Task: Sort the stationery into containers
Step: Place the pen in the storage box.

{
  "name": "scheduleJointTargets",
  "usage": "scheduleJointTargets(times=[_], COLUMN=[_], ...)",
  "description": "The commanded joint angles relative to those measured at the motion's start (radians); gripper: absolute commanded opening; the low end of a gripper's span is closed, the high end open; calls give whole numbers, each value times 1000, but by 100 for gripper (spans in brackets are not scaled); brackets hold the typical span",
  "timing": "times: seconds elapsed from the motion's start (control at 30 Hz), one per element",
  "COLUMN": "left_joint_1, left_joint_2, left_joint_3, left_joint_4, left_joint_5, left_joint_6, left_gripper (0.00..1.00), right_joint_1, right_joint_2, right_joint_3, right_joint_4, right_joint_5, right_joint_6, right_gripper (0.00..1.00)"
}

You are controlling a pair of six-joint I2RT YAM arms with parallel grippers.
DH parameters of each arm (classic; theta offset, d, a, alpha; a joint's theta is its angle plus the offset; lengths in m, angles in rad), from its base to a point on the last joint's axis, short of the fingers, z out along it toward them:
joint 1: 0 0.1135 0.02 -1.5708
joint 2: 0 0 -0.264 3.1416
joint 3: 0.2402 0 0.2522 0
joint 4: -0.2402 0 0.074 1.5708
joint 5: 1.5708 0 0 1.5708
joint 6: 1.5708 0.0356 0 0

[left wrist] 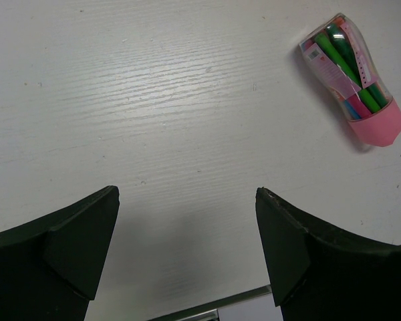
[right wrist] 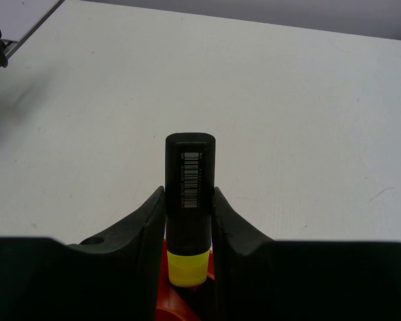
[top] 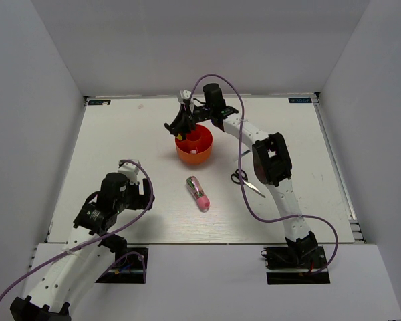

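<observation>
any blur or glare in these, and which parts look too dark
Top external: even light, no glare. Left wrist: table grain sharp, left gripper dark and slightly soft. Right wrist: highlighter barcode clear, right gripper underexposed, near black.

White table [top: 120, 134], faint wood grain, dark rail along far edge. Four things lay on it, one slim and partly hidden by right arm, none touching.
- Round orange-red organiser [top: 194, 152] stood upright directly under right gripper [right wrist: 189, 194], toward far middle of table.
- Clear case of coloured pens lay flat ahead and to right of left gripper [left wrist: 187, 200], well apart from it, pink end toward near side.
- Black-handled scissors [top: 244, 178] lay flat nearer base than right gripper, off to its right, blades pointing near-right.
</observation>
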Motion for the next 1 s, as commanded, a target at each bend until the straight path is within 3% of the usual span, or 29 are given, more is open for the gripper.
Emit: scheduleJointTargets(times=[0.0, 0.17, 0.37, 0.6, 0.97], left_joint_1=[6, 6, 6, 6, 6], left_joint_2=[-6, -4, -3, -3, -4], left_joint_3=[-3, -2, -3, -3, -3], left_joint_4=[0, 1, 0, 1, 1], left_joint_5=[2, 2, 2, 1, -2], left_joint_6=[9, 5, 6, 7, 7], left_gripper=[93, 93, 93, 93, 93], right_joint_1=[-7, -9, -10, -18, -27], right_joint_2=[17, 12, 11, 4, -22], right_joint_3=[-14, -28, -26, -31, -58], right_joint_4=[16, 27, 28, 39, 56], right_joint_5=[-38, -38, -29, -21, -9], right_joint_6=[14, 16, 19, 30, 37], right_gripper=[2, 7, 30, 41, 45])
